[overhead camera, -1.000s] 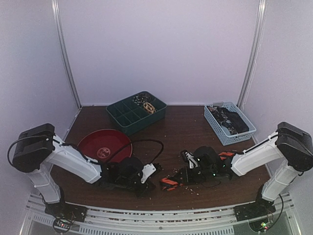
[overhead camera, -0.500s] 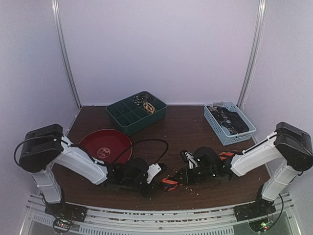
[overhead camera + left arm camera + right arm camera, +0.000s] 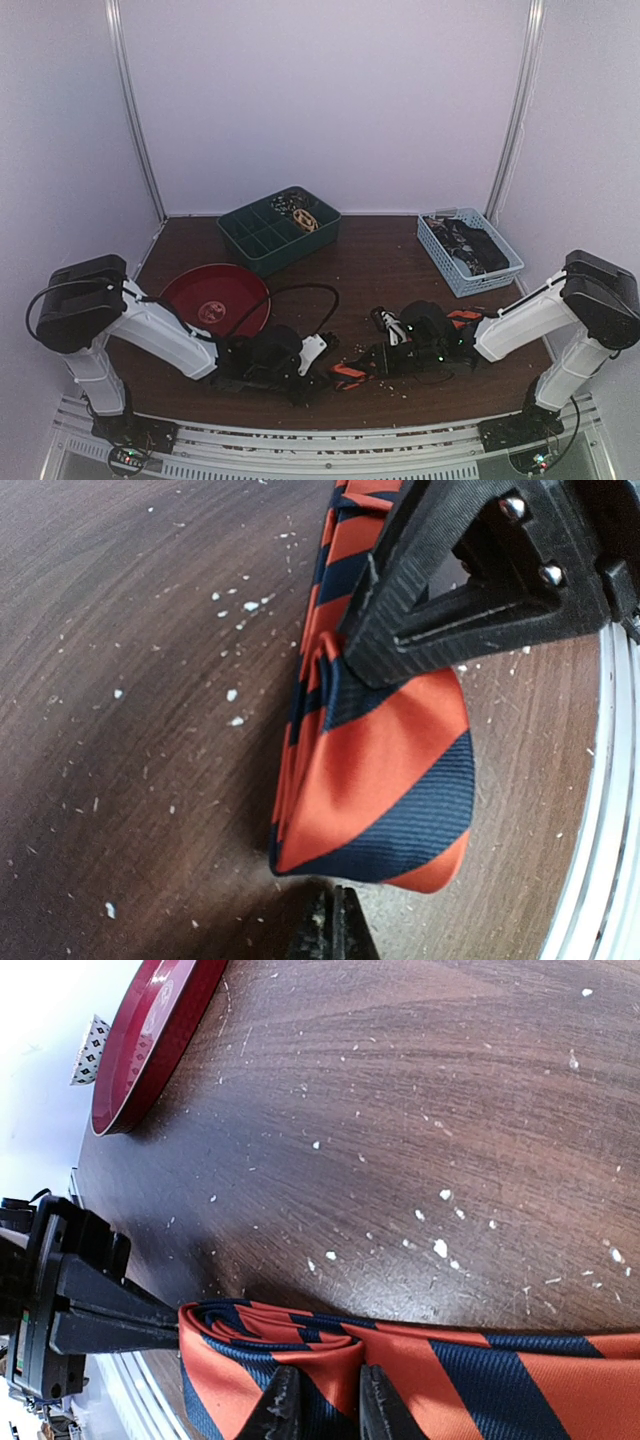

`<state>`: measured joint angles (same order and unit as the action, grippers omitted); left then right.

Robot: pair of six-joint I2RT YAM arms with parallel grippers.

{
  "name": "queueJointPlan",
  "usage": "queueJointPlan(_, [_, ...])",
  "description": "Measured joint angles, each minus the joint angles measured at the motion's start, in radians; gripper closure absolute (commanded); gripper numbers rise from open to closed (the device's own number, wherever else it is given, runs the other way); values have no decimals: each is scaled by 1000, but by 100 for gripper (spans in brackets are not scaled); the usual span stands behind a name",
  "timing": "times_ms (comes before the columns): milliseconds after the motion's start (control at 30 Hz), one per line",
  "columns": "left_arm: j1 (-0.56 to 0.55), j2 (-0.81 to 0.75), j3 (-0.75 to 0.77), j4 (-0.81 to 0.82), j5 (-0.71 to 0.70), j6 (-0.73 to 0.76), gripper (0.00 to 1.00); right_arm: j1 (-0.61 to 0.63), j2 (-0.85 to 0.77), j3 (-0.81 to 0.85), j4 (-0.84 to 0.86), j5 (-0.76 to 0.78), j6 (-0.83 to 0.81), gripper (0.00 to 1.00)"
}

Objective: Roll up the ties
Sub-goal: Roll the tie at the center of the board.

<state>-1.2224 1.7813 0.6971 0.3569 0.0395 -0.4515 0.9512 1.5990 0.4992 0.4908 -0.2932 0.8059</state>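
An orange-and-navy striped tie [image 3: 347,374] lies near the table's front edge, its end partly coiled into a loose roll [image 3: 385,770]. My right gripper [image 3: 328,1400] is shut on a fold of this tie [image 3: 500,1375] just beside the roll, and from there the band runs off to the right. Its black fingers [image 3: 470,580] show in the left wrist view, clamped on the cloth. My left gripper [image 3: 335,918] is shut with nothing in it, its tips right at the roll's outer edge. Seen from above, the left gripper [image 3: 312,372] and right gripper [image 3: 368,366] face each other across the roll.
A red plate [image 3: 215,295] sits behind the left arm, with a black cable [image 3: 300,290] looping beside it. A green divided bin [image 3: 262,238] with coils stands at the back, a blue basket [image 3: 500,272] at the back right. The metal front rail [image 3: 610,830] is close by.
My left arm has slid to the right, bringing its shut gripper up to the tie's rolled end. The right gripper has kept its hold and barely moved.
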Motion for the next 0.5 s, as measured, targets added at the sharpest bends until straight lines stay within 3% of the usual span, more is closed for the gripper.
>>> queueJointPlan(500, [-32, -119, -108, -52, -45, -144, 100, 48, 10, 3, 15, 2, 55, 79])
